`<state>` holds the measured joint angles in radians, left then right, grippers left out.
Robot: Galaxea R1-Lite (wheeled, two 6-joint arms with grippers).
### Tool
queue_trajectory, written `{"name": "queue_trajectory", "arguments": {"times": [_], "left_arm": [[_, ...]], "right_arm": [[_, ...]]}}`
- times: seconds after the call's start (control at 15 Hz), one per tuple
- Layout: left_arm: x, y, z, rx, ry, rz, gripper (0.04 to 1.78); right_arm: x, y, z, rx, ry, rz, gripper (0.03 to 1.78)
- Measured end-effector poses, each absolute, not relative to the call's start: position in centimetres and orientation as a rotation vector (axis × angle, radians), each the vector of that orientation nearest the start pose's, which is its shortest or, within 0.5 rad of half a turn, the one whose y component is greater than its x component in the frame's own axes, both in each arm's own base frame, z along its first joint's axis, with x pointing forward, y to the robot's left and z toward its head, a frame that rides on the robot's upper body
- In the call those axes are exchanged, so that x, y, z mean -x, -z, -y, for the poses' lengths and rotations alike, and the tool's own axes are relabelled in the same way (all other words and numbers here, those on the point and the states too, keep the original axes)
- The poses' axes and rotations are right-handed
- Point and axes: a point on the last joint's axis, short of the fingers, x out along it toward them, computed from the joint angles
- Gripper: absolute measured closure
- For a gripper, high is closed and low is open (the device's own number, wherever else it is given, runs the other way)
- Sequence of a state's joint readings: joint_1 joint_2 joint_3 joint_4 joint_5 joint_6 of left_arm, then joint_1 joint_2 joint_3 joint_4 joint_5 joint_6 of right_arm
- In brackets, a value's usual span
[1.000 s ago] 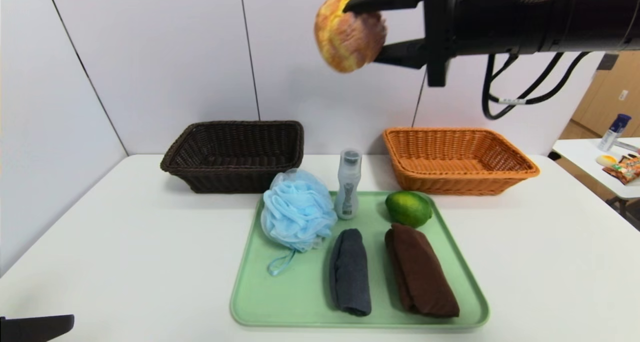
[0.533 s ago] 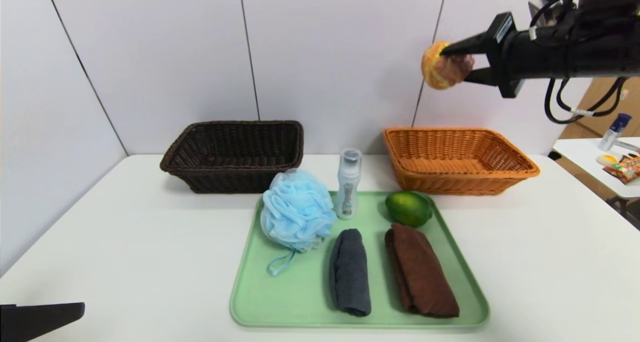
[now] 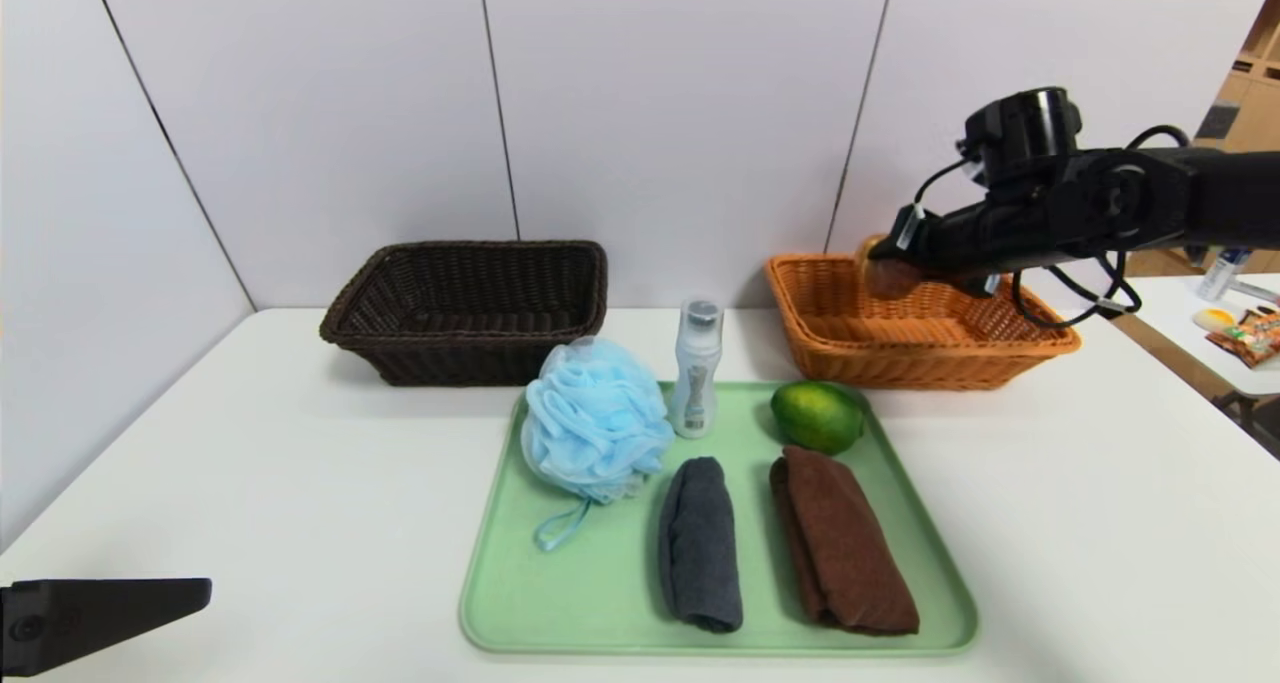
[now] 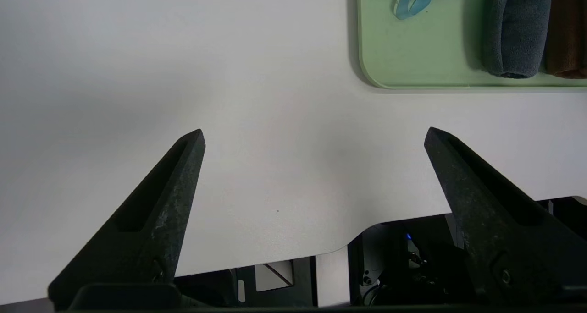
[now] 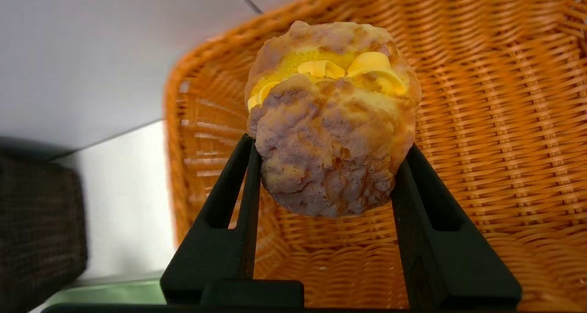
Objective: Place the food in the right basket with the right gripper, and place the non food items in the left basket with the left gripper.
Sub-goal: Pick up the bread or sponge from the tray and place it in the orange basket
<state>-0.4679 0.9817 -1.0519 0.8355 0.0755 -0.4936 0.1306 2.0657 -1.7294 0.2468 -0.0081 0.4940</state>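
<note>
Now I have the right end effector (image 5: 325,166) clamped on the bun (image 5: 329,120) over the orange basket (image 3: 1000,348), while the left end effector (image 4: 314,136) sits spread wide above the desk (image 4: 275,120).

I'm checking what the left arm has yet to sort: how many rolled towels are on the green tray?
2. The dark grey rolled towel lies mid-tray; the brown rolled towel lies beside it, toward the orange basket's side. None seems hidden.
</note>
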Motion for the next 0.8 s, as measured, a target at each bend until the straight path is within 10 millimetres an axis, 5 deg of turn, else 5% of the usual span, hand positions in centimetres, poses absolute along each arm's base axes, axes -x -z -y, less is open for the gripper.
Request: {"name": "queue_trajectory", "arguments": {"times": [0.67,0.8], "left_arm": [[-7.1,-26.5,3.4,0.254,0.177,-0.821,0.13],[-7.1,-26.5,3.4,0.255,0.178,-0.82,0.13]], "right_arm": [[-42.5,-20.3,-5.4,-0.439,0.044,-0.644,0.98],[-42.4,-20.1,-5.3,-0.437,0.051,-0.658,0.85]]}}
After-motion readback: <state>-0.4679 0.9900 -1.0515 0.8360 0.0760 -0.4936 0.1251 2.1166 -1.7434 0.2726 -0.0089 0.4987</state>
